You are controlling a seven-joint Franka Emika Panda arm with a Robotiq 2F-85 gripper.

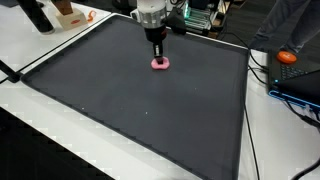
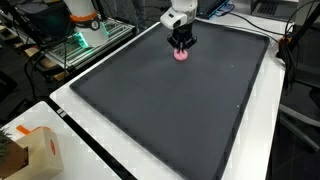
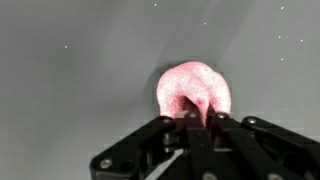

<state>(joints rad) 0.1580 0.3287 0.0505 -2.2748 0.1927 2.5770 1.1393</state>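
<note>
Lumpy pink ring (image 3: 196, 82) in gripper (image 3: 197, 116)

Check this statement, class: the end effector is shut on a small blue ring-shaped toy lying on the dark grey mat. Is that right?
Not quite: the colour is wrong. The wrist view shows the end effector shut on a small pink ring-shaped toy, not a blue one. The rest stands: in an exterior view the toy lies on the dark grey mat.

A white tabletop (image 1: 30, 45) carries a large dark grey mat (image 1: 140, 100) that lies flat and covers most of it. A small pink ring (image 1: 160, 64) rests on the mat, near its far edge.
</note>
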